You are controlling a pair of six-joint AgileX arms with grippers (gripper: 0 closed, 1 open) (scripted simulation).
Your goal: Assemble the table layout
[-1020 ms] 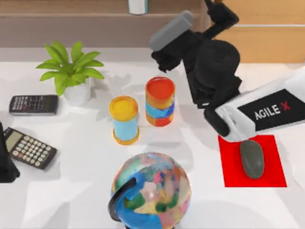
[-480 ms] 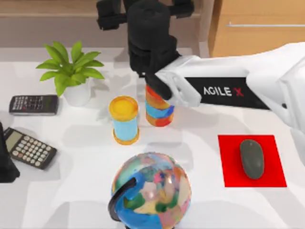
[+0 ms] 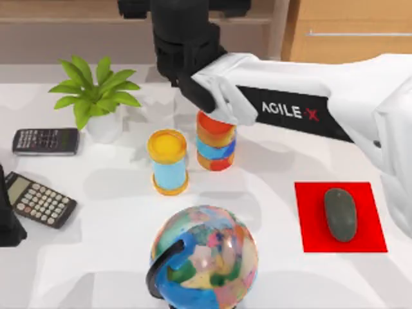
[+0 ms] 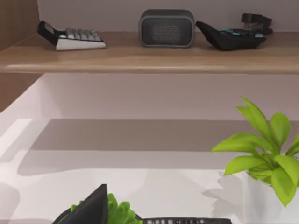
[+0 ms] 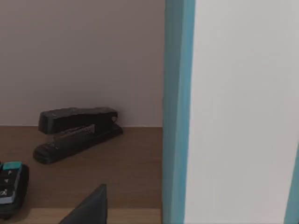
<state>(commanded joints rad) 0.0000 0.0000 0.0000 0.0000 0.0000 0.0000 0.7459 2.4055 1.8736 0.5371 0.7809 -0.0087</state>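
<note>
Right arm over striped cup, globe nearby

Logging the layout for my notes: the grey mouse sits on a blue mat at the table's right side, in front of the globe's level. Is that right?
Not quite: the mat under the grey mouse is red, not blue, as the top view shows. It does lie at the right side of the table.

The right arm covers the striped cup's rim; globe seemingly cropped.
</note>
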